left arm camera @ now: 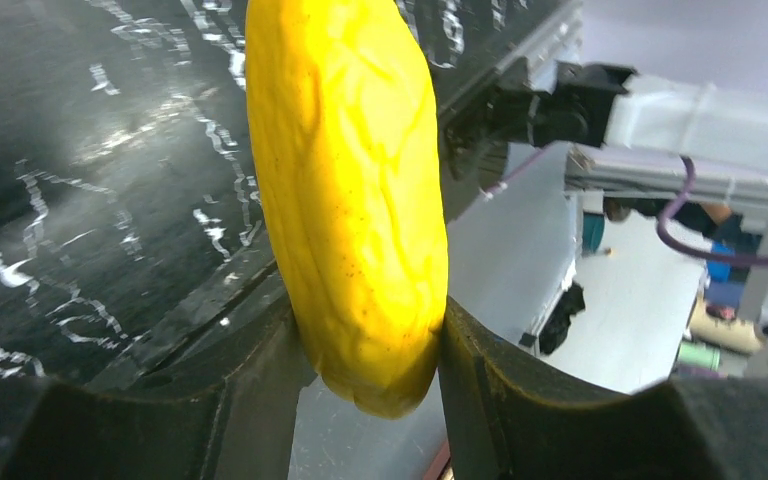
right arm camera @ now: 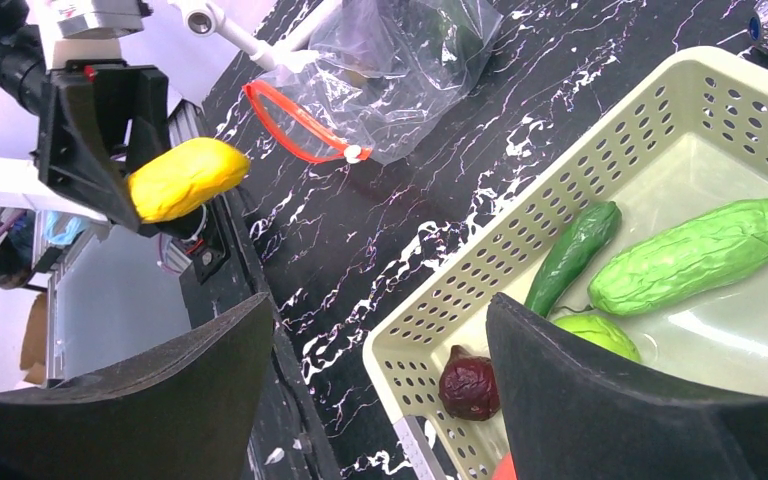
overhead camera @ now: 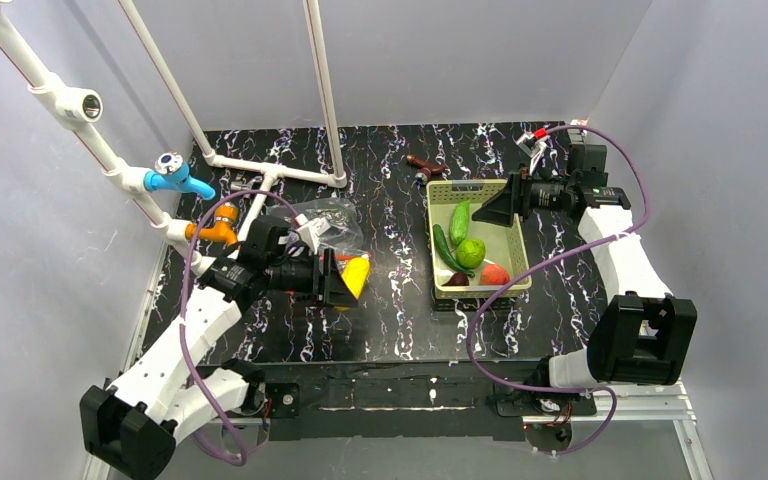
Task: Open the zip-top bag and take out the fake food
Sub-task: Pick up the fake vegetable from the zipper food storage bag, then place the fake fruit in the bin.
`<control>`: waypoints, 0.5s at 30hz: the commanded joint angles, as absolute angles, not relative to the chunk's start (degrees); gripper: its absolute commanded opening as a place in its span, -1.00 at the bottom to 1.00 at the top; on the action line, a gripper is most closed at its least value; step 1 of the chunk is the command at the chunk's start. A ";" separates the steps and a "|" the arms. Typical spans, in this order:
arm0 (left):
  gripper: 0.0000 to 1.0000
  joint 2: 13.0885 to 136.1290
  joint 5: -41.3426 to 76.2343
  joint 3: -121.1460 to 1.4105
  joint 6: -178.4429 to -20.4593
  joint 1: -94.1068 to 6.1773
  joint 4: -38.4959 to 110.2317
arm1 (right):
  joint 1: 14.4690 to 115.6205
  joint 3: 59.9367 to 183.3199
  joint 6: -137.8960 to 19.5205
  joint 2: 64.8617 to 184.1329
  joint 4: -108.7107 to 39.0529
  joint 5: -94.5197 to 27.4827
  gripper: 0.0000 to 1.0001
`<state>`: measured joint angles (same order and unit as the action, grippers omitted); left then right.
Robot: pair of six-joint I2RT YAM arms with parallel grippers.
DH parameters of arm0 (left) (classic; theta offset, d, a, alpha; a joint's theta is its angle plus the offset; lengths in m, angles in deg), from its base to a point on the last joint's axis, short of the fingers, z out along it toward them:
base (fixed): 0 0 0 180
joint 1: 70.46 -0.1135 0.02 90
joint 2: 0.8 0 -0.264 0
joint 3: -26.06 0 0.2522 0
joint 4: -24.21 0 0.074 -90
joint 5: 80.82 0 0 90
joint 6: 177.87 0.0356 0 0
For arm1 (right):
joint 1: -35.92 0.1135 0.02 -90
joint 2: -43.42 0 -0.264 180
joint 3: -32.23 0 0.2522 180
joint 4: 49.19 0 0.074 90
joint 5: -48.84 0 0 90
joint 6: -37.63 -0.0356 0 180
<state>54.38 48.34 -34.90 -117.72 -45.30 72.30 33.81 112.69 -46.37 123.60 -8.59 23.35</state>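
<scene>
My left gripper (overhead camera: 348,281) is shut on a yellow piece of fake food (left arm camera: 350,200), held above the black table just right of the zip-top bag (overhead camera: 325,222). The clear bag lies crumpled, its red zipper strip (right arm camera: 295,120) spread in a loop, with a dark shape showing inside. My right gripper (overhead camera: 490,210) hangs open over the yellow-green basket (overhead camera: 480,186), with nothing between its fingers. The basket (right arm camera: 520,225) holds a dark cucumber (right arm camera: 572,255), a bumpy light green piece (right arm camera: 700,255), a green round fruit (right arm camera: 595,335), a dark red piece (right arm camera: 468,383) and a red-orange tomato (overhead camera: 494,274).
A brown object with a handle (overhead camera: 426,166) lies behind the basket. A white pipe frame (overhead camera: 270,170) with a blue fitting (overhead camera: 178,178) and an orange fitting (overhead camera: 215,232) stands at the back left, close to the bag. Grey walls close in the table.
</scene>
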 commanded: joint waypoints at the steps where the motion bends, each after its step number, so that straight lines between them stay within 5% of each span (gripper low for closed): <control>1: -1.00 53.25 54.70 -37.10 -118.07 -41.24 65.59 | 34.07 113.47 -46.94 122.03 -10.21 24.75 0.67; 5: -1.00 58.90 50.99 -40.97 -119.15 -34.93 57.39 | 33.78 113.82 -46.94 121.99 -9.58 24.75 0.67; 6: -1.00 61.16 49.80 -42.40 -119.16 -33.23 55.32 | 33.59 113.96 -46.94 121.99 -9.32 1.86 0.67; 8: -1.00 66.65 46.31 -45.53 -118.94 -30.05 51.21 | 32.98 114.17 -46.94 121.99 -8.86 11.85 0.67; 15: -1.00 84.53 36.33 -58.30 -115.66 -23.14 48.20 | 30.61 114.12 -46.94 121.62 -8.78 12.07 0.67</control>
<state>78.14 42.77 -52.12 -117.85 -25.43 51.56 31.89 112.71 -46.61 123.36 -8.42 12.95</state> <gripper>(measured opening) 0.445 0.838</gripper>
